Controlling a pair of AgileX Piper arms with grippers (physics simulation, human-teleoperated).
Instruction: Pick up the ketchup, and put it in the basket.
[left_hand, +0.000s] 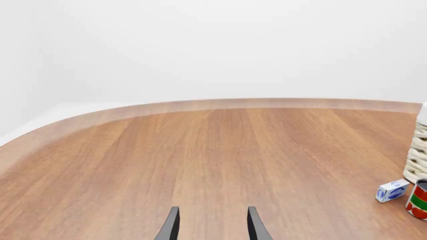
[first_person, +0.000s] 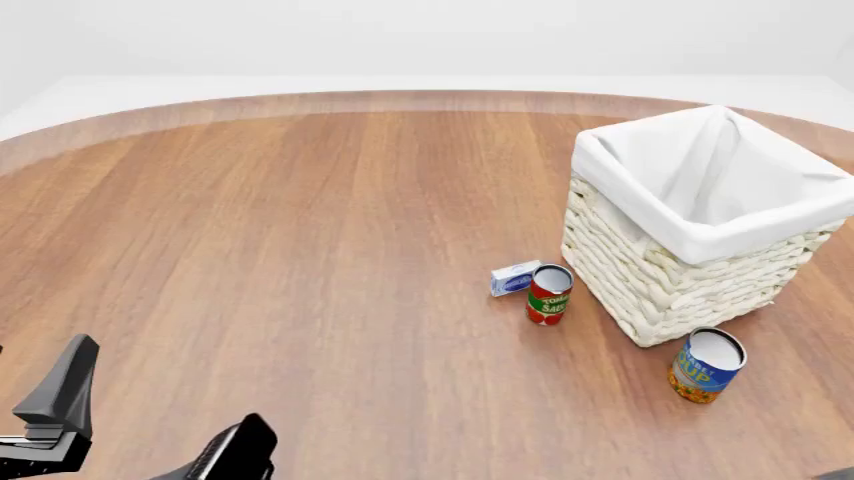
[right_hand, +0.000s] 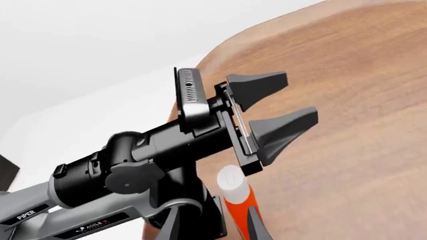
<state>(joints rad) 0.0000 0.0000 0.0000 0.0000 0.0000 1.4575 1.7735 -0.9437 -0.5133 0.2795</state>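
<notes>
The ketchup (right_hand: 234, 199), a small red bottle with a white cap, shows only in the right wrist view, near the table's near edge. It stands between the fingers of my right gripper (right_hand: 212, 227), closer to one finger. That gripper is open; I cannot tell whether it touches the bottle. The basket (first_person: 663, 290), cream wicker with a white liner, stands at the right of the table; its wall also shows in the left wrist view (left_hand: 418, 150). My left gripper (first_person: 154, 420) is open and empty, low at the near left, and also shows in its own view (left_hand: 213, 226) and the right wrist view (right_hand: 300, 97).
A red-and-green tomato sauce can (first_person: 549, 294) and a small white-and-blue box (first_person: 513, 278) stand just left of the basket. A blue-and-yellow can (first_person: 706, 365) stands at the basket's near corner. The left arm's body (right_hand: 133, 165) is close beside the ketchup.
</notes>
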